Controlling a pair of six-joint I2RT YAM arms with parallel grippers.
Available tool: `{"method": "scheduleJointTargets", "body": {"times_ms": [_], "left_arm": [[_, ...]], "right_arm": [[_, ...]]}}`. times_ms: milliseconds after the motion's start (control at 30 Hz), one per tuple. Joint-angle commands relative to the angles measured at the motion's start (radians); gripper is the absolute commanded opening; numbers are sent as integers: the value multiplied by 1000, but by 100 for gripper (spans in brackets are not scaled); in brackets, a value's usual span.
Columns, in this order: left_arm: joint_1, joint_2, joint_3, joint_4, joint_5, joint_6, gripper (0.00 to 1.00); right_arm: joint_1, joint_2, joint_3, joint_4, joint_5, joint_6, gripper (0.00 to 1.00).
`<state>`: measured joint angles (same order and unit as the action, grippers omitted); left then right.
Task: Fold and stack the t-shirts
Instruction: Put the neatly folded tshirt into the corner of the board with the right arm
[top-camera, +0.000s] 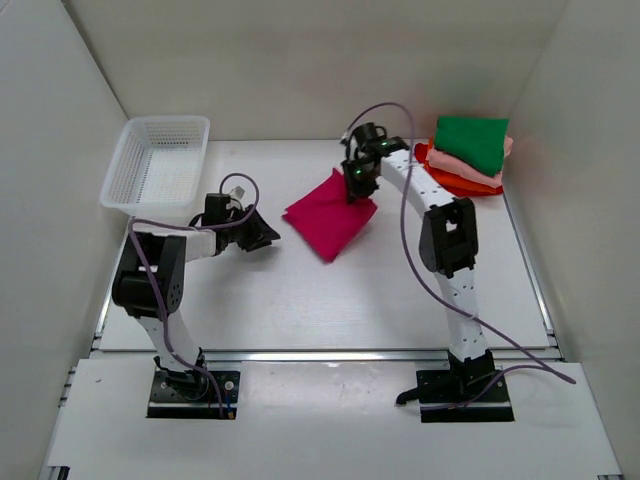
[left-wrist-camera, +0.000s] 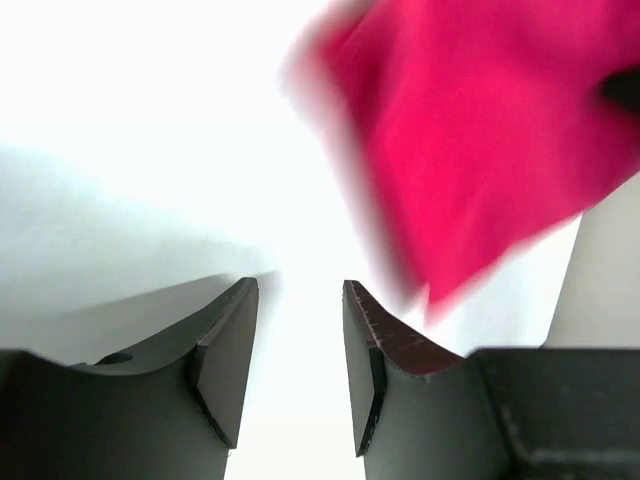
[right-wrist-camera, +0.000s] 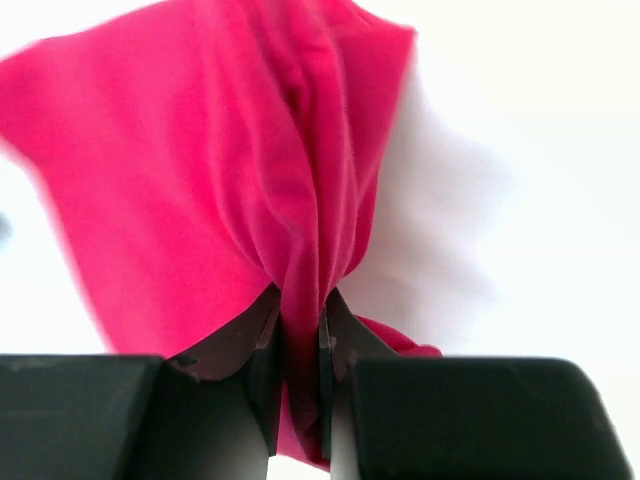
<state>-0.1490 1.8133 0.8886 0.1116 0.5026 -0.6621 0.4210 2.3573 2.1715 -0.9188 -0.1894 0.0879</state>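
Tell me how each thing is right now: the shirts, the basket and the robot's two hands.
right gripper: shut on the magenta shirt.
left gripper: open, holding nothing.
magenta shirt: folded, one edge bunched up.
stacked shirts: folded, piled, green on top.
basket: upright, no shirts inside.

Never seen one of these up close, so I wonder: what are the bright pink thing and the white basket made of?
Pink shirt: soft cloth, probably a knit, with a matte finish. It bunches into folds where the right hand pinches it.
White basket: looks like rigid plastic, with open mesh walls and floor that hold their shape. Which plastic it is cannot be told.
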Motion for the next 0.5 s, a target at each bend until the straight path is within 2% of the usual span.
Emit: {"method": "scheduleJointTargets", "body": {"times_ms": [0,167,367,467], "left_arm": [[25,-141,-54,-21,5,32,50],[31,-239,-79,-61,10,56,50],[26,-322,-122,-55,1,50,50],[20,-356,-143,-56,-10,55,50]], "right_arm": [[-106,-185,59,7,-16,-73,0],[-178,-285,-21,121,-48,-126,0],[-267,-244,105,163,-71,-183,0],[-326,-224,106,207,-97,-215,0]]}}
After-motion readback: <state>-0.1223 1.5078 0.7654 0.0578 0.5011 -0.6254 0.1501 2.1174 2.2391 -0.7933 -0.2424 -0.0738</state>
